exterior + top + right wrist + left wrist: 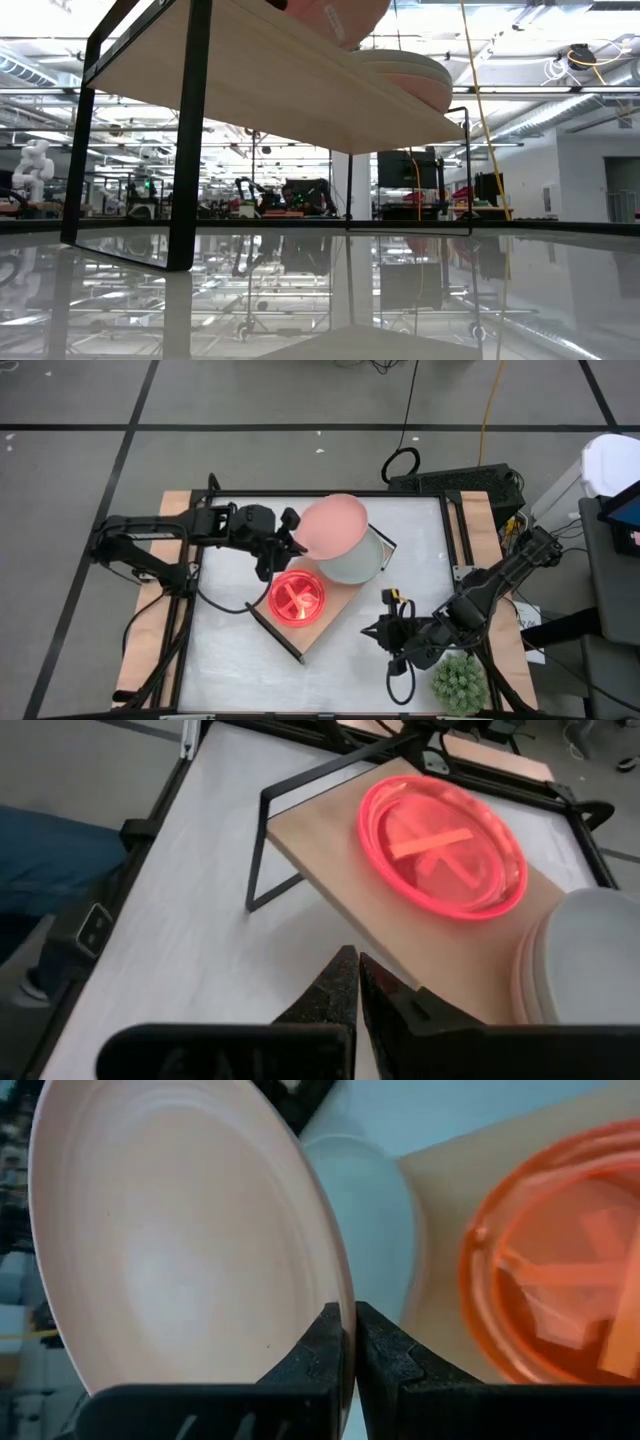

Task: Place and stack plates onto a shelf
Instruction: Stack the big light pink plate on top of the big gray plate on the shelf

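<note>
My left gripper (287, 546) is shut on a dusty pink plate (335, 524), which it holds tilted over a pale grey plate (357, 563). The grey plate lies flat on the far end of the light-wood shelf (330, 622). A translucent neon pink-orange plate (297, 597) lies flat toward the shelf's near end. In the left wrist view the pink plate (180, 1250) fills the left half of the picture, with the grey plate (372, 1210) and the neon plate (560, 1260) behind it. My right gripper (351, 982) is shut and hovers over the tabletop beside the shelf's near-right side. My left gripper pinches the dusty pink plate by its rim (344, 1295), on the side toward the table's left. One finger (318, 1348) lies on the plate's upper face and the other (385, 1355) on its underside. The fingers come slanting down from the table's left. The plate is tilted steeply; whether it touches the grey plate I cannot tell.
A spiky green plant (458, 682) stands near the table's near right corner, close to the right arm. The shelf stands on thin black frame ends (190, 140), with open room under it. Bare white tabletop (230, 660) lies left of the shelf.
</note>
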Tool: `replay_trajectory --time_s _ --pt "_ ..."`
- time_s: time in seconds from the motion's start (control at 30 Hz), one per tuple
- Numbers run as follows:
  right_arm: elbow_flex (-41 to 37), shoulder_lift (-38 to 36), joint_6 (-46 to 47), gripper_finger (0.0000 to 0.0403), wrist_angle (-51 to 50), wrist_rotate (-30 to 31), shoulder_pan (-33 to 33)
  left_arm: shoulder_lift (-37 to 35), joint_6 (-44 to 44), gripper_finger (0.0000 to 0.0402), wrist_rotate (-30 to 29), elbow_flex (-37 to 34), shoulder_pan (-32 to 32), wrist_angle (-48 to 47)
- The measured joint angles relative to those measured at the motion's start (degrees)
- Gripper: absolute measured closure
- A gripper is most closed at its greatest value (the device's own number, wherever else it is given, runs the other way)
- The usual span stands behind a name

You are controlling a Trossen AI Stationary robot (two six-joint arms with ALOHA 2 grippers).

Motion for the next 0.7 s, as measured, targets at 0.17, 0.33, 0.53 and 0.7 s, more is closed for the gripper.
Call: replay_trajectory --time_s 0.17,0.33,0.53,0.7 --pt "0.0 -0.1 2.6 0.0403 -2.1 0.0 0.9 1.1 0.4 0.0389 1.6 0.0 -1.2 0.2" --pt "0.0 -0.3 2.7 0.0403 -1.9 -0.1 1.3 3.6 2.0 0.0389 1.6 0.0 -1.6 3.7" --pt "0.0 -0.4 3.8 0.0403 -2.1 -0.2 1.9 7.8 3.9 0.0389 1.4 -0.1 -1.6 5.5" --pt "0.0 -0.3 4.0 0.0403 -2.5 -0.2 1.9 10.2 5.7 0.0389 1.5 -0.1 -1.5 8.2"
